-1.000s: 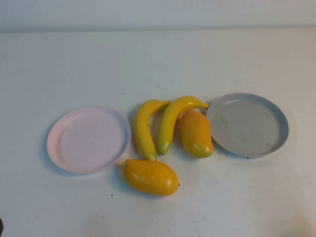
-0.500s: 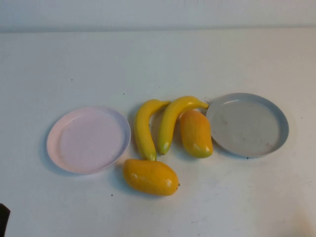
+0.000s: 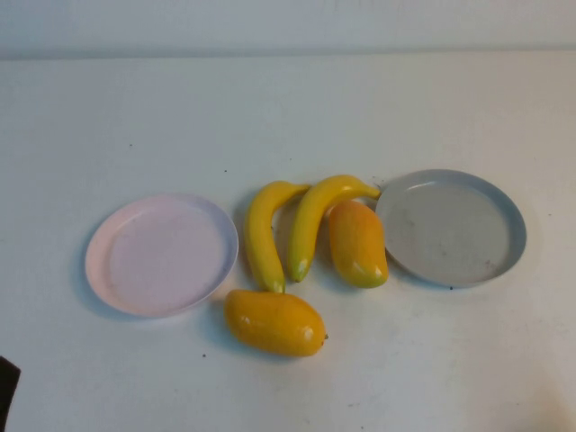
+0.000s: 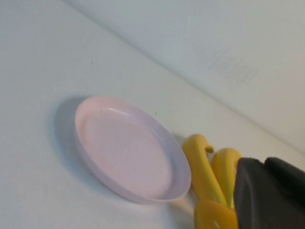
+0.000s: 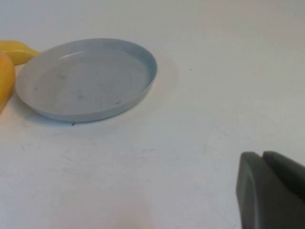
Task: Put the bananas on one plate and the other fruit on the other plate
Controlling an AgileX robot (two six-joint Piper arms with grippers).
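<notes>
Two bananas [image 3: 261,236] [image 3: 315,216] lie side by side on the table between the pale pink plate [image 3: 162,255] and the grey-blue plate [image 3: 450,227]. One mango [image 3: 357,243] lies next to the grey-blue plate, the other mango [image 3: 274,321] in front of the bananas. Both plates are empty. My left gripper [image 4: 264,162] is shut and empty, well above the table's front left; only its dark tip [image 3: 4,391] shows in the high view. The left wrist view shows the pink plate [image 4: 128,148], the bananas [image 4: 202,167] and a mango [image 4: 214,217]. My right gripper [image 5: 262,155] is shut and empty, short of the grey-blue plate [image 5: 86,78].
The white table [image 3: 288,117] stretches back to a pale wall. A banana tip [image 5: 16,50] and a mango edge [image 5: 4,81] show beside the grey-blue plate in the right wrist view.
The left gripper's dark tip has come a little further into the bottom left corner of the high view. The fruit and plates have not moved.
</notes>
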